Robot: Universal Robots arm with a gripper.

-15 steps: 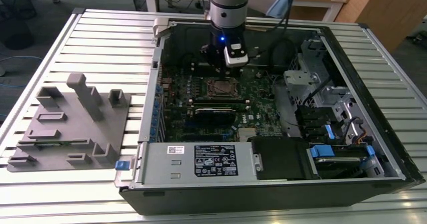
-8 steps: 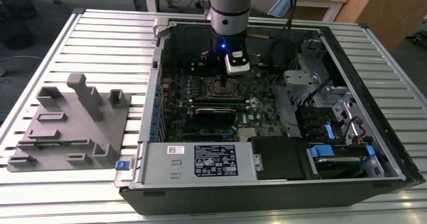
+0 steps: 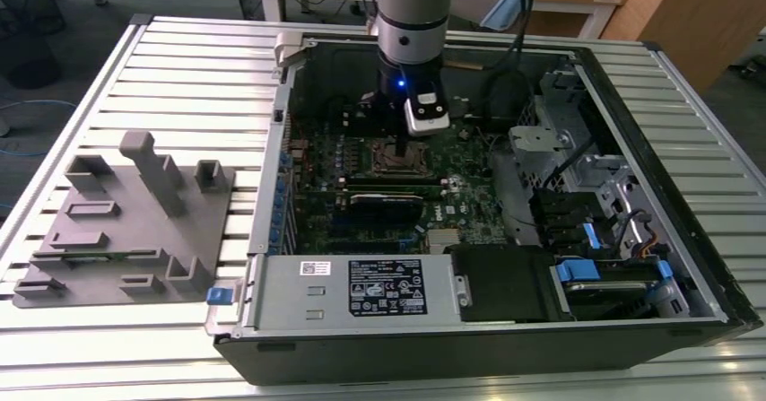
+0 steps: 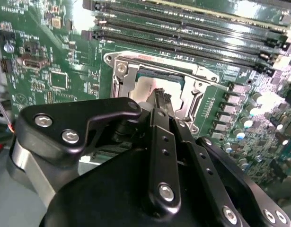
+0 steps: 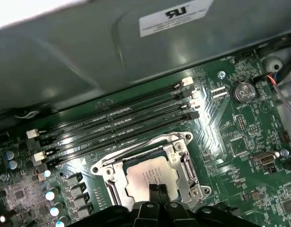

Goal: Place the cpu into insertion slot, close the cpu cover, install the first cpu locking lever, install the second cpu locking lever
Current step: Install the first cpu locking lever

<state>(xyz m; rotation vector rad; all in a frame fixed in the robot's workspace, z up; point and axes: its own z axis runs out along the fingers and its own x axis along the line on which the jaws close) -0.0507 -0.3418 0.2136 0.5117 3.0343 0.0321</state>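
- Here the arm (image 3: 413, 15) reaches straight down into an open computer case (image 3: 479, 320) that lies on its side on a slatted metal counter (image 3: 179, 69), seen in the exterior view.
- The gripper (image 5: 157, 188) sits directly over the insertion slot (image 5: 107, 176) on the green circuit board (image 5: 240, 142); in the second wrist view the gripper (image 4: 160, 97) comes in above the same insertion slot (image 4: 118, 75).
- Its two dark fingertips (image 5: 153, 190) are drawn close together, side by side, and rest at the edge of the cpu (image 5: 145, 176). Whether they actually pinch the chip or merely touch its face I cannot tell.
- The cpu, pale and silver-grey, lies flat inside the insertion slot, framed all round by the silvery metal rim. In the second wrist view the cpu (image 4: 146, 87) is partly hidden behind the gripper's body.
- Whether the cpu cover is down over the chip or swung away cannot be made out.
- Four long black memory slots (image 5: 117, 120) run parallel just beside the socket, between it and the grey wall of the case.
- A round coin battery (image 5: 243, 91) sits on the board, well apart from the socket.
- In the exterior view a grey power-supply box (image 3: 359, 289) fills the near end of the case, and a grey moulded fixture (image 3: 120, 222) stands on the counter towards the exterior view's left.
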